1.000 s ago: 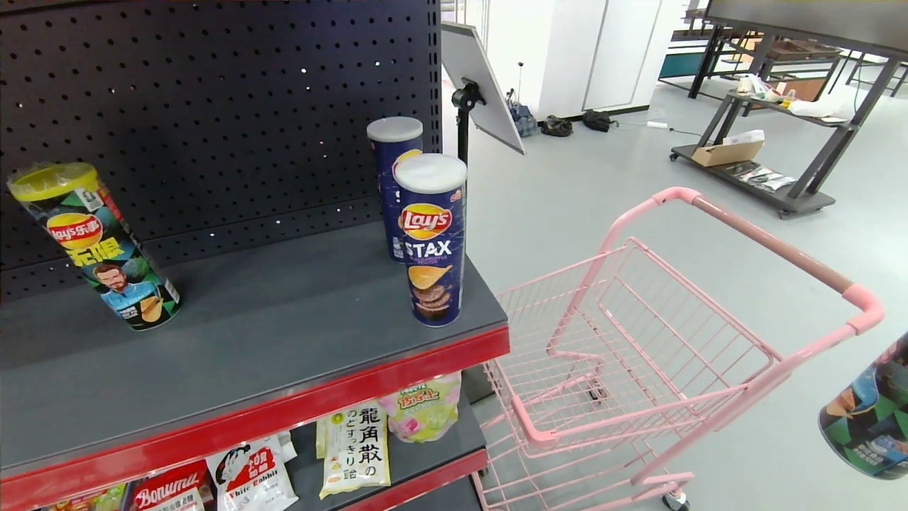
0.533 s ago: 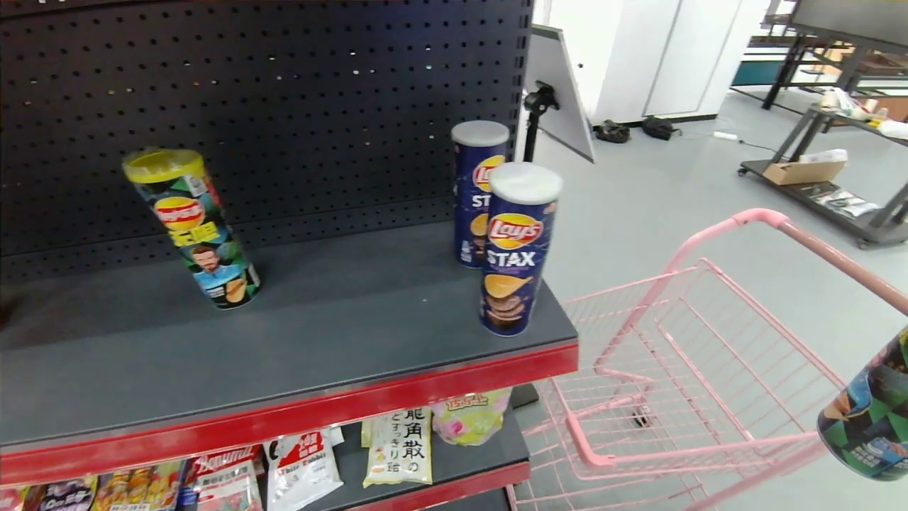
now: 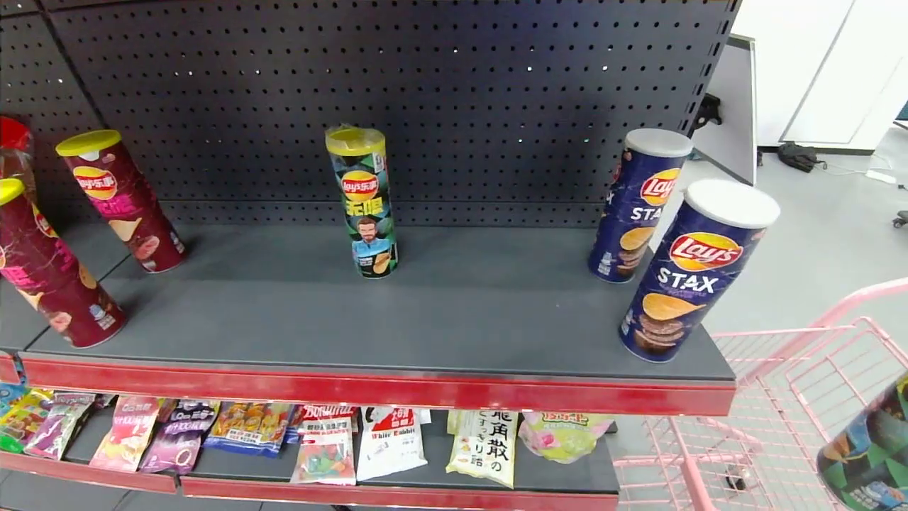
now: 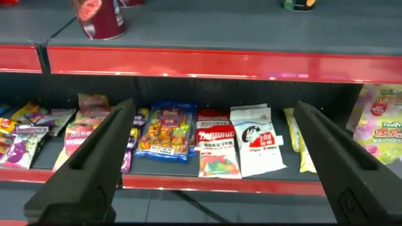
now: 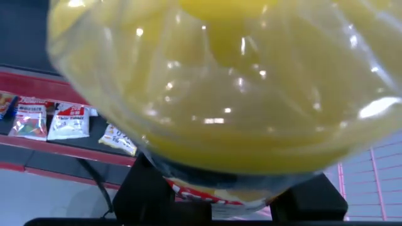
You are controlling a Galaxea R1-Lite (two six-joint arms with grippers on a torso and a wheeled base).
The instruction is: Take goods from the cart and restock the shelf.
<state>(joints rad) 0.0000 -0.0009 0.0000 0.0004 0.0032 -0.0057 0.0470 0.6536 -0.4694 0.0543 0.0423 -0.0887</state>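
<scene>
The right pincer [image 5: 226, 198] is clamped around a green-patterned chip can [image 3: 869, 454], and its yellow lid [image 5: 213, 94] is shoved right up against the wrist camera. In the head view that can is found down at the lower right, by the pink cart [image 3: 872, 294] and off past the right end of the shelf [image 3: 461, 312]. The left pincer [image 4: 210, 163] is spread wide with nothing held, and it's pointed at the lower shelf [image 4: 220, 183], where snack bags [image 4: 217, 141] are laid out in a row. Up on the shelf, a matching green can [image 3: 362, 202] is stood upright near the pegboard back, roughly in the middle. Two blue cans [image 3: 638, 206] are parked at the right end — one at the back, the other close to the red front edge. Two maroon cans [image 3: 120, 202] are set at the left end, well apart from the green one.
</scene>
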